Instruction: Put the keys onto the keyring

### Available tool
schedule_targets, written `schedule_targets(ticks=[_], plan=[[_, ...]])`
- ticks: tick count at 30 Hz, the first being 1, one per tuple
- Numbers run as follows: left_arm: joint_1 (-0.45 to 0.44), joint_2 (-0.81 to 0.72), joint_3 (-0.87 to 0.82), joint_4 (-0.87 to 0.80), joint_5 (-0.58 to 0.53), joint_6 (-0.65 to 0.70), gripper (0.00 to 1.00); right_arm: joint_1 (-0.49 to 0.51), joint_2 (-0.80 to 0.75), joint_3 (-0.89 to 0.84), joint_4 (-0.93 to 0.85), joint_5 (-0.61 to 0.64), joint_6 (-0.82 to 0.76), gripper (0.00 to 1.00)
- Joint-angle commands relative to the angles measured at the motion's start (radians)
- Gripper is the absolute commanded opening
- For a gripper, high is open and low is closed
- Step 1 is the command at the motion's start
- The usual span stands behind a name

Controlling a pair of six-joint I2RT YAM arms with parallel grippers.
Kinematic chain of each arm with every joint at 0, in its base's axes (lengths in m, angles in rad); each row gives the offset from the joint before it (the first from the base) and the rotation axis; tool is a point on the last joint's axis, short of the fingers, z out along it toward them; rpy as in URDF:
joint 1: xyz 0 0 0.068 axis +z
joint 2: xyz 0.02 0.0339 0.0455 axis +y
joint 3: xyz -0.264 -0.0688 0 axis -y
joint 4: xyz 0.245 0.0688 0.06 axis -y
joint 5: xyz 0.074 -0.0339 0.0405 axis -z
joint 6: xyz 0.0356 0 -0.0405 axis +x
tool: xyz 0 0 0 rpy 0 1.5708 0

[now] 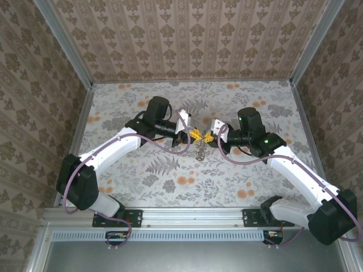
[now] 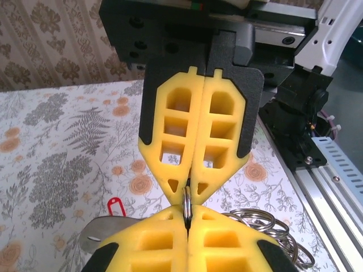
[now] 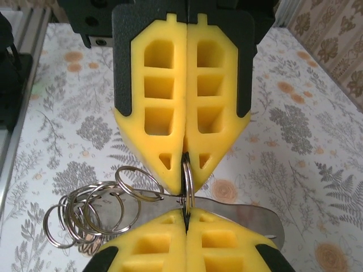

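At the centre of the floral tabletop (image 1: 142,181) in the top view, the left gripper (image 1: 194,134) and right gripper (image 1: 209,137) meet tip to tip, raised off the surface. Both sets of yellow foam jaws are clenched, and each nips the same thin steel keyring (image 3: 187,182), which stands edge-on between the two tips.

In the right wrist view, a bunch of split rings (image 3: 91,212) hangs at lower left, linked to the keyring. A flat grey metal piece (image 3: 244,214) runs out to the lower right behind it.

In the left wrist view, the keyring (image 2: 186,202) sits at lower centre. A red key head (image 2: 115,205) hangs above the tabletop at lower left.
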Motion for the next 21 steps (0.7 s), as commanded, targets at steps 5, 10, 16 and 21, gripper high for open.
schedule_targets(ticks=[5, 10, 16, 21], plan=[[0.015, -0.041, -0.072, 0.260, 0.163, -0.128, 0.00, -0.032, -0.062, -0.097, 0.268, -0.173, 0.153, 0.19], [0.018, -0.042, -0.087, 0.363, 0.202, -0.186, 0.00, -0.035, -0.052, -0.126, 0.354, -0.180, 0.212, 0.21], [0.030, -0.039, -0.121, 0.560, 0.209, -0.317, 0.00, -0.034, -0.040, -0.127, 0.362, -0.163, 0.212, 0.21], [0.030, -0.033, -0.116, 0.561, 0.223, -0.322, 0.00, -0.034, -0.041, -0.126, 0.371, -0.170, 0.210, 0.21]])
